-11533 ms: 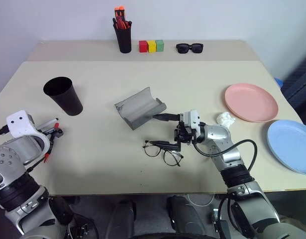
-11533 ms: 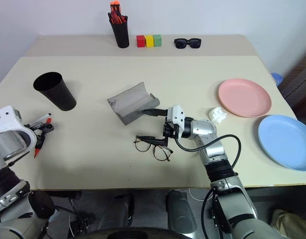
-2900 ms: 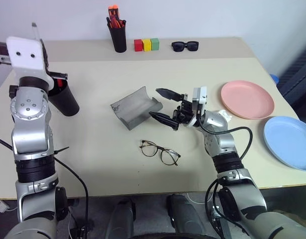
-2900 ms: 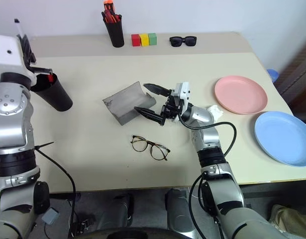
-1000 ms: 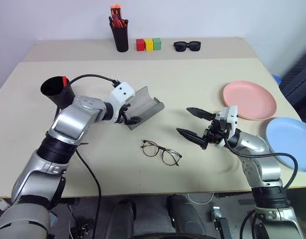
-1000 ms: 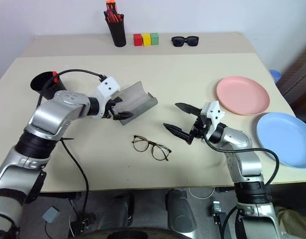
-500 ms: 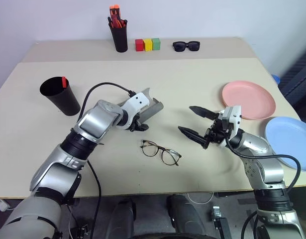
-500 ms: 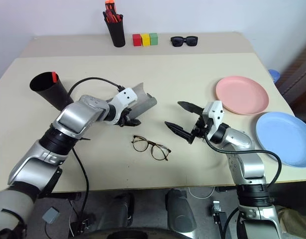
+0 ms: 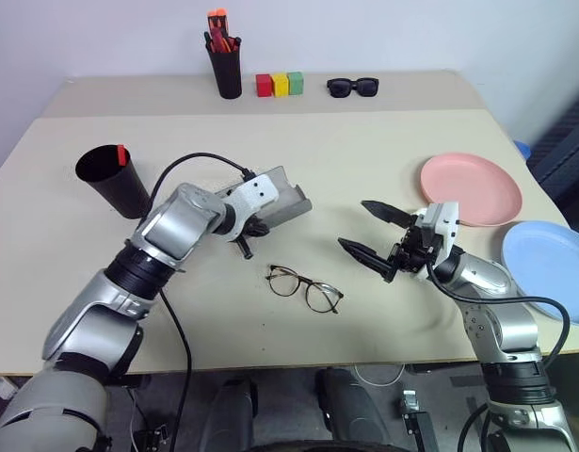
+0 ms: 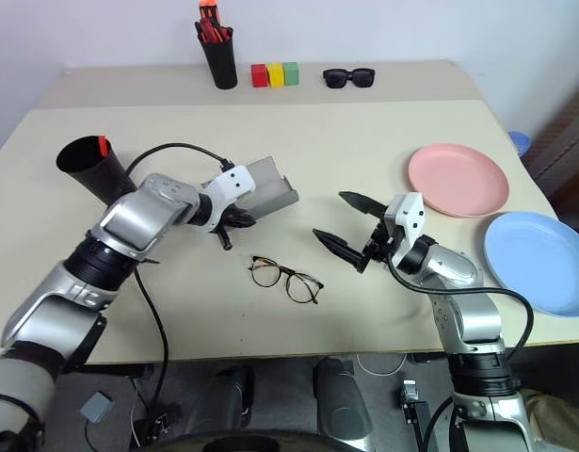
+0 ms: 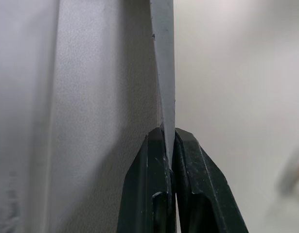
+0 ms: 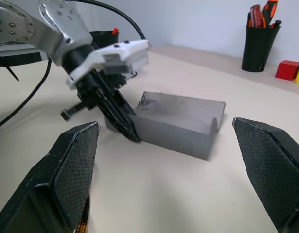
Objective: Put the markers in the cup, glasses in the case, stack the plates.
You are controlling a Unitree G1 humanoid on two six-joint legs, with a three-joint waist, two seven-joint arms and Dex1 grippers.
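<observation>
The grey case (image 9: 281, 201) lies open at mid-table. My left gripper (image 9: 251, 229) is at its near left end, and the left wrist view shows it shut on the case's thin edge (image 11: 164, 73). The wire-frame glasses (image 9: 306, 287) lie flat on the table just in front of the case. My right gripper (image 9: 355, 226) hovers open to the right of the glasses, holding nothing and pointing at the case (image 12: 181, 121). The black cup (image 9: 110, 179) stands at the left with a marker's red cap (image 9: 121, 154) above its rim. The pink plate (image 9: 471, 188) and the blue plate (image 9: 548, 268) lie side by side at the right.
At the table's far edge stand a black pen holder (image 9: 227, 71) with red-orange pens, three coloured blocks (image 9: 281, 85) and black sunglasses (image 9: 356, 88). The blue plate reaches the table's right edge.
My left gripper has closed on the case's edge, and its arm has swung across from the black cup to the case. The right arm has moved to the right, open.
</observation>
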